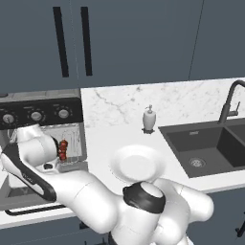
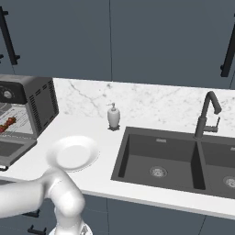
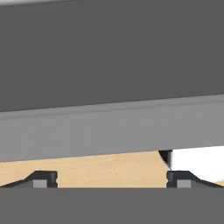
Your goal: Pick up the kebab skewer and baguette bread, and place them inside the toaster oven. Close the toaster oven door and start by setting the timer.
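Toaster oven (image 1: 45, 129): stood at the left edge of the left base view, on the white surface (image 1: 103, 143); black top panel with three knobs in a row above the open cavity. In the right base view it occupied the upper left, its vented grey side facing the sink.

Toaster oven door (image 2: 13, 150): dropped open, lying flat in front of the cavity; in the left base view its black bar handle showed at lower left, below the arm.

Kebab skewer (image 1: 62, 149): dark red chunks inside the oven cavity on the wire rack, just right of the arm's white forearm in the left base view; in the right base view it lay on the rack at far left of the frame.

Baguette bread: could not be made out in any view.

Gripper (image 3: 111, 180): two dark fingertips stood wide apart at the bottom of the hand view, nothing between them; above them ran a grey bar and a dark panel, with a tan area and a patch of white below.

White plate (image 1: 137, 164): centre of the left base view, on the surface between oven and sink.

Soap dispenser (image 1: 149, 118): against the marble backsplash, above the plate.

Dark double sink (image 2: 165, 158): right half of the right base view, with a black tap (image 2: 206, 114) behind it.
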### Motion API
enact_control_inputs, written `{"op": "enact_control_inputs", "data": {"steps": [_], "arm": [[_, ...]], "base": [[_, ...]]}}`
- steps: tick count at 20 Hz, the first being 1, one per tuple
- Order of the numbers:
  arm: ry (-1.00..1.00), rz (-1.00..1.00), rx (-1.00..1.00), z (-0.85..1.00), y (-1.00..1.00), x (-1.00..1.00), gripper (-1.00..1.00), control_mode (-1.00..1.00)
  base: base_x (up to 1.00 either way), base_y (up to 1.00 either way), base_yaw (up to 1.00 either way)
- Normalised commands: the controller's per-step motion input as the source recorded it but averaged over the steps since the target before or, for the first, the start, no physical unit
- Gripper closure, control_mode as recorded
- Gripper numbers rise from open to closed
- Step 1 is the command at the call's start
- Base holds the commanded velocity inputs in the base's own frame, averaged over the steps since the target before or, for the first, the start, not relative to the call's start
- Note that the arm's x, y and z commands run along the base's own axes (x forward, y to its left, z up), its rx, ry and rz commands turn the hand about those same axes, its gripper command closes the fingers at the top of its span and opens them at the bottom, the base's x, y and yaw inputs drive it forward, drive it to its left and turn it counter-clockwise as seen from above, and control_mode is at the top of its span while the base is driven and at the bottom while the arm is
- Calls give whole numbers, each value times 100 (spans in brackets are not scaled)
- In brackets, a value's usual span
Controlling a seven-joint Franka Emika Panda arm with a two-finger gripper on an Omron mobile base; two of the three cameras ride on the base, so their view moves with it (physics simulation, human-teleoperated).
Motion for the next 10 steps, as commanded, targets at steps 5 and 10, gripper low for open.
{"op": "enact_control_inputs", "data": {"steps": [5,10], "arm": [[0,-10,-2,-30,-1,29,-100,-100],[0,-5,-2,-5,-28,61,-100,-100]], "base": [[0,0,0],[0,0,0]]}}
